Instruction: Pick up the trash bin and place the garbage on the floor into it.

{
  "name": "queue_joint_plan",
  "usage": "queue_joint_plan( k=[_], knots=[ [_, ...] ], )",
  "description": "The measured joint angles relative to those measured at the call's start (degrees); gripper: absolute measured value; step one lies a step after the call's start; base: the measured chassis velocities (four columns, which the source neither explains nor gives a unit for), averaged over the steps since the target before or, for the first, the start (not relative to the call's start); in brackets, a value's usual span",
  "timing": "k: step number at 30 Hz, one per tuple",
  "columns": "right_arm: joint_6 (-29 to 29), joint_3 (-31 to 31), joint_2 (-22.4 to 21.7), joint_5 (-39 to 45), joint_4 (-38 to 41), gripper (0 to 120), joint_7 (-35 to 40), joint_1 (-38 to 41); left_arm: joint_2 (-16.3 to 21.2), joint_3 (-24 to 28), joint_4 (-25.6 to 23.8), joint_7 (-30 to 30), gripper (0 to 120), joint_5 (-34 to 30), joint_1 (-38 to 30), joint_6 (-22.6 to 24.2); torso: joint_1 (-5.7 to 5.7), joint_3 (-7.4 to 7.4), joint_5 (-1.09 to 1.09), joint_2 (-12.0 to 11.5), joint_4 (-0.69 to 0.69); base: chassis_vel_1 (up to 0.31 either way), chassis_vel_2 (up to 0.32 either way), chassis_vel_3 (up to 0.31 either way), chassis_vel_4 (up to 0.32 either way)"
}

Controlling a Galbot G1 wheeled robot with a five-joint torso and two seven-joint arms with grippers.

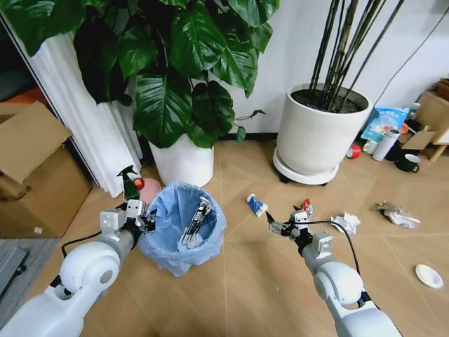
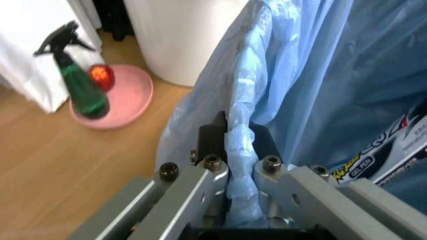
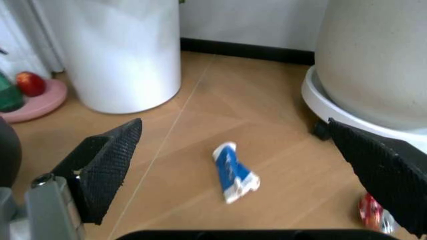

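The trash bin (image 1: 184,228) is showing a light-blue bag lining, with a black-and-white wrapper (image 1: 196,223) lying inside. A blue-and-white wrapper (image 1: 256,205) is lying at about two o'clock from it on the tan wood-look floor (image 1: 245,281). At ten o'clock, a green spray bottle (image 1: 130,184) with a black top is standing by a pink dish (image 2: 130,97). White paper wads (image 1: 346,222) are lying near the white pots (image 1: 316,137).

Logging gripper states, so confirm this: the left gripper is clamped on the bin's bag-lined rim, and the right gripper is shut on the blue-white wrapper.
Partly wrong. The left gripper is clamped on the trash bin rim, but the right gripper is open. In the right wrist view the blue-white wrapper lies on the floor beyond its spread fingers, untouched.
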Motion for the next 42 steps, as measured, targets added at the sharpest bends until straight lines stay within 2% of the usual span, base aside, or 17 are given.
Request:
queue_joint_plan(
  k=[12, 15, 24, 29, 33, 36, 38, 42],
  knots=[
    [0.72, -0.10, 0.15, -0.17, -1.26, 100, -0.41, 0.06, -0.06, 0.12, -0.32, -0.08, 0, 0.02, 0.22, -0.03, 0.00, -0.01, -0.03, 0.00, -0.01, -0.227, 0.234, 0.225, -0.234],
    [0.80, 0.02, -0.11, 0.54, -3.90, 100, -1.85, 0.62, -0.03, 0.05, -0.69, -0.21, 0, 0.01, 0.44, -0.03, 0.01, 0.00, -0.01, 0.00, -0.01, -0.158, 0.206, 0.186, -0.185],
    [3.41, -0.97, -1.72, 3.95, -22.67, 100, -10.62, 7.75, -0.32, -0.09, -1.95, -0.71, 0, 0.01, 1.33, -0.03, -0.01, -0.02, -0.01, 0.00, -0.02, -0.025, 0.026, 0.021, -0.016],
    [4.58, -2.33, -1.75, 3.33, -28.77, 100, -14.96, 11.54, -0.33, -0.07, -2.20, -0.89, 0, 0.01, 1.59, -0.03, -0.02, -0.02, -0.01, 0.00, -0.01, 0.009, -0.016, -0.013, 0.009],
    [6.25, -4.05, -0.27, 0.14, -38.10, 100, -18.17, 16.28, -0.11, -0.03, -2.40, -1.02, 0, 0.02, 1.74, -0.13, -0.01, 0.00, 0.02, 0.00, 0.00, 0.000, 0.000, 0.000, 0.000],
    [6.59, -4.62, 0.48, -0.91, -41.94, 100, -18.58, 17.94, -0.08, 0.02, -2.43, -1.12, 0, 0.00, 1.77, -0.19, 0.00, 0.00, -0.05, 0.00, 0.00, 0.000, 0.000, 0.000, 0.000],
    [7.25, -4.86, 1.13, -2.02, -44.61, 100, -18.92, 18.97, -0.07, 0.02, -2.43, -1.20, 0, 0.00, 1.79, -0.27, 0.00, 0.00, 0.02, 0.00, -0.01, 0.000, 0.000, 0.000, 0.000],
    [8.16, -4.99, 2.18, -3.09, -48.85, 100, -19.55, 20.81, -0.11, 0.13, -2.25, -1.25, 0, 0.00, 1.92, -0.39, 0.00, 0.00, -0.03, 0.00, -0.02, 0.000, 0.000, 0.000, 0.000]
  ],
)
